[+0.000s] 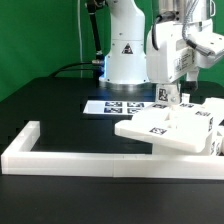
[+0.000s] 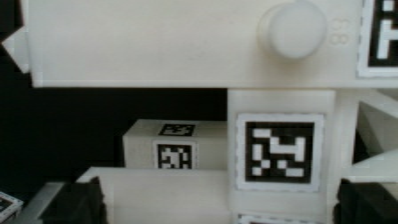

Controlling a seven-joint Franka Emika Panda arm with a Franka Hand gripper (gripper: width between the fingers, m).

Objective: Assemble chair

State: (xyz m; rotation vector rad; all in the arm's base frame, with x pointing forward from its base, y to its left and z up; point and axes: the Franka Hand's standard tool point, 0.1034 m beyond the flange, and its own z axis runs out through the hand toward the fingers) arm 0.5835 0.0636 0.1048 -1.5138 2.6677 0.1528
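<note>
Hand (image 1: 172, 97), open, poised above the chair parts (image 1: 170, 128) clustered against the border rail (image 1: 70, 158), apparently for alignment.

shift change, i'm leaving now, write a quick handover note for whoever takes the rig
Gripper: low over the chair parts on the exterior view's right; it is open.
Parts: the chair parts, flat slabs and blocks with tags, sit grouped at the right along the white border rail. The wrist view shows a tagged upright piece close to the camera and a small tagged block behind it.
The marker board lies by the robot base.
Done: parts gathered, some seem joined.
Left: most of the assembly.
</note>
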